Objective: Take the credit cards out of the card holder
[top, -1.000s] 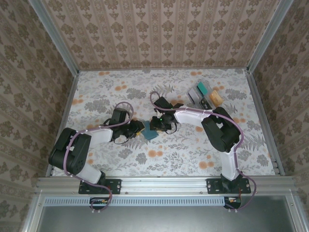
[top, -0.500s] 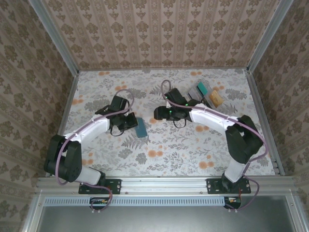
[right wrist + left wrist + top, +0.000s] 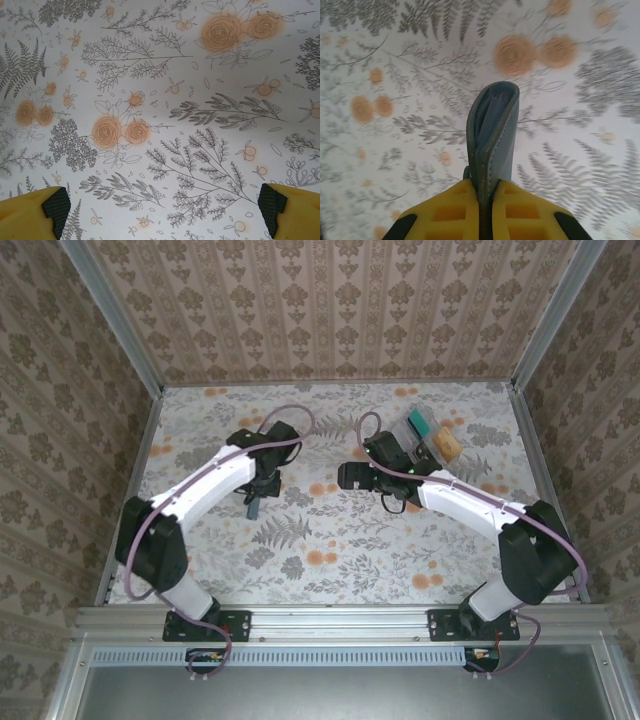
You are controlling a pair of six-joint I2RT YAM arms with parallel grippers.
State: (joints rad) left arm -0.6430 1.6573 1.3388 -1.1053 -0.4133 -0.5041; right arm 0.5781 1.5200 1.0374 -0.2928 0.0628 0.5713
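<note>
Left gripper [image 3: 485, 202] is clamped tight on the small slate-blue soft bifold card holder [image 3: 492, 132]. In the left wrist view both yellow fingers [image 3: 452, 212] press on its near end, and nothing else is in the grip. The card holder is folded nearly shut and seen edge-on. Its two panels meet at the grip and bow slightly apart toward the rounded far end. A paler blue layer shows between the panels; cannot tell if that is a card or lining.

In the top view the left gripper [image 3: 258, 490] sits left of the table's centre. The card holder [image 3: 252, 506] hangs from it as a dark narrow strip over the floral-print table cover [image 3: 330, 540]. Cannot tell if it touches the cover.

Right gripper [image 3: 165, 212] is spread wide, with its yellow fingers with dark pads [image 3: 55, 205] at the two bottom corners of the wrist view. Only the floral cover lies between them, so it holds nothing. In the top view the right gripper [image 3: 345, 476] is just right of centre, pointing left toward the left gripper and well apart from the card holder.

A clear plastic case of small items, teal, grey and orange [image 3: 425, 435], lies at the far right of the table, beyond the right arm and near the far edge. It is not touching either gripper.
</note>
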